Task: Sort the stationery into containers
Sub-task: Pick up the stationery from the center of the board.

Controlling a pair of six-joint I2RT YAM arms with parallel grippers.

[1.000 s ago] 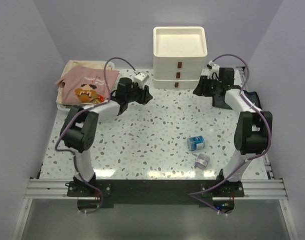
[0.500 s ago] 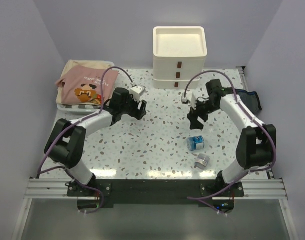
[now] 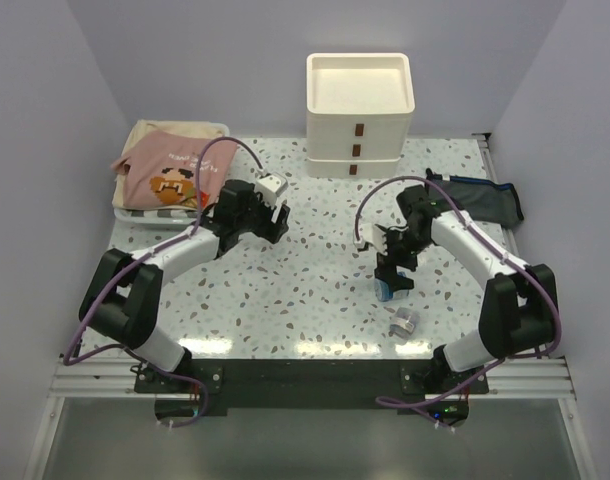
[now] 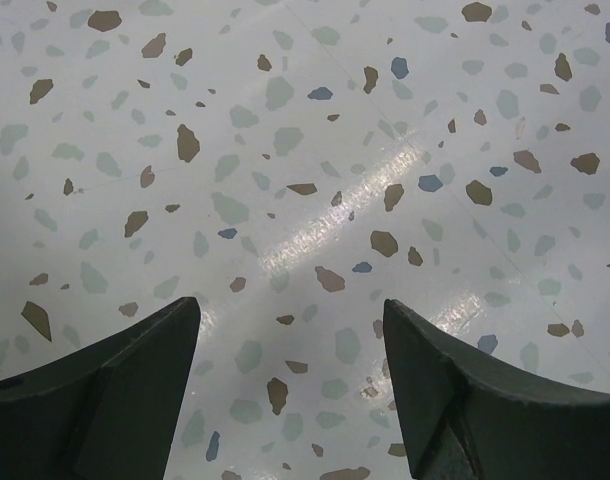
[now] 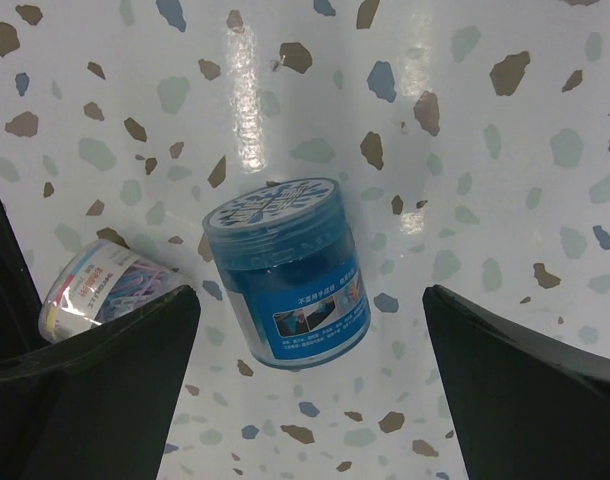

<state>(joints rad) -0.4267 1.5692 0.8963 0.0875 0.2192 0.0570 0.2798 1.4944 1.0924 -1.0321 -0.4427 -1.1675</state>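
While the right gripper (image 5: 310, 295) hangs over it with jaws spread wide, gripping nothing, the blue tub (image 5: 290, 270) sits right of the tabletop's (image 3: 305, 290) centre. In the wrist view its lid end points up-left and its long axis slants; the label print is too small to read. A clear tub (image 5: 95, 290) is just beside it. The left gripper (image 4: 290, 305) gapes over bare tabletop.

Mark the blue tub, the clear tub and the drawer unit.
blue tub (image 5: 295, 285): right wrist view, side wall.
clear tub (image 5: 95, 290): right wrist view, side wall.
drawer unit (image 3: 335, 128): top external view, front face.

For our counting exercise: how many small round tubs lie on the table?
2. A blue tub right of centre; a clear tub beside it, nearer the right arm's base. Others may be hidden.
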